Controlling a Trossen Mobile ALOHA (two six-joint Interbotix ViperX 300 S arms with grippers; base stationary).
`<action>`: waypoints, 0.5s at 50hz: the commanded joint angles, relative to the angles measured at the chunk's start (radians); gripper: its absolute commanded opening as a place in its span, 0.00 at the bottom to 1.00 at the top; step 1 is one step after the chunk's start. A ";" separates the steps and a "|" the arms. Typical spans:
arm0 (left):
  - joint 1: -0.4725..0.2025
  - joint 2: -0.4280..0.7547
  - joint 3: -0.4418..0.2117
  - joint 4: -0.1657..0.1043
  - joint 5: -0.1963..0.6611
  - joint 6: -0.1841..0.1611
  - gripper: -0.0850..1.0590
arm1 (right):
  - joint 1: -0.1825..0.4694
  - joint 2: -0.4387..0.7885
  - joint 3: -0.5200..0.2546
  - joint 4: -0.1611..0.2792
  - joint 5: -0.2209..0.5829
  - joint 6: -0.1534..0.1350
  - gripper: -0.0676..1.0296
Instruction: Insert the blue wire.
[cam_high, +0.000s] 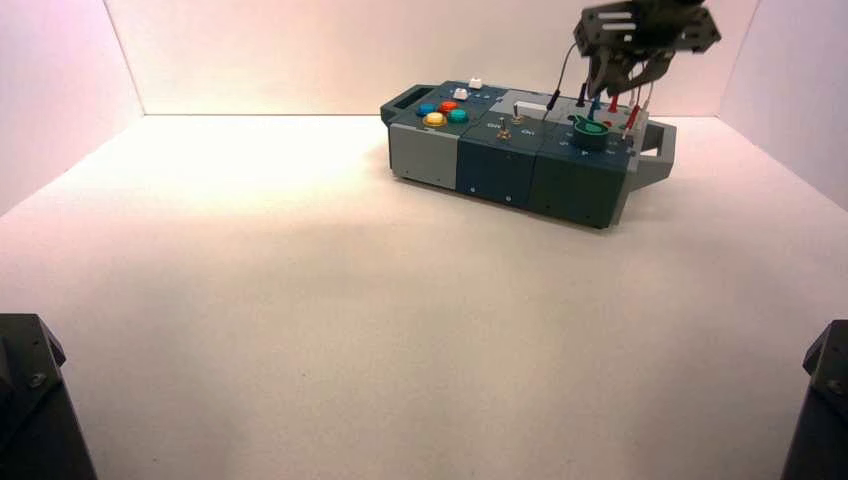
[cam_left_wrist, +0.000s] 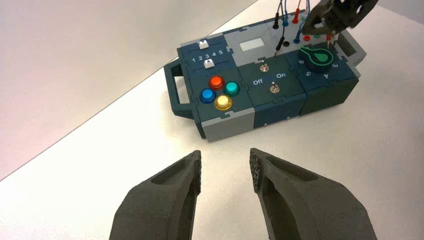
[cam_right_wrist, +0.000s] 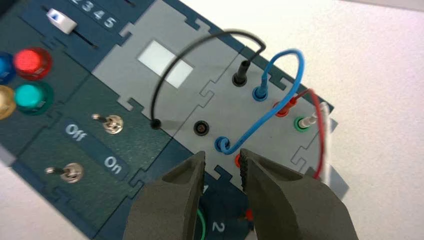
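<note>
The box (cam_high: 500, 165) stands at the back right of the white table. The blue wire (cam_right_wrist: 287, 55) arches from a blue plug (cam_right_wrist: 258, 92) in the far socket row down to a blue socket (cam_right_wrist: 222, 145) in the near row, where its other end sits. My right gripper (cam_right_wrist: 222, 162) hovers just short of that socket, open, with nothing between its fingers. From the high view it hangs over the box's wire panel (cam_high: 625, 75). My left gripper (cam_left_wrist: 225, 165) is open over bare table, well away from the box (cam_left_wrist: 280, 107).
A black wire (cam_right_wrist: 165, 65), a red wire (cam_right_wrist: 317, 115) and a white wire (cam_right_wrist: 325, 120) arch beside the blue one. A green knob (cam_left_wrist: 317, 56) lies under the right gripper. Two toggle switches (cam_right_wrist: 112, 124) marked Off and On and coloured buttons (cam_left_wrist: 220, 92) sit further along.
</note>
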 joint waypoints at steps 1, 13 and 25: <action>0.002 -0.005 -0.015 0.002 -0.005 0.009 0.54 | 0.002 -0.060 -0.051 0.006 0.077 0.005 0.41; 0.002 0.006 -0.015 0.000 -0.005 0.014 0.54 | 0.002 -0.123 -0.107 0.006 0.268 0.006 0.38; 0.002 0.003 -0.014 0.002 -0.005 0.014 0.53 | 0.002 -0.202 -0.147 -0.002 0.414 0.000 0.38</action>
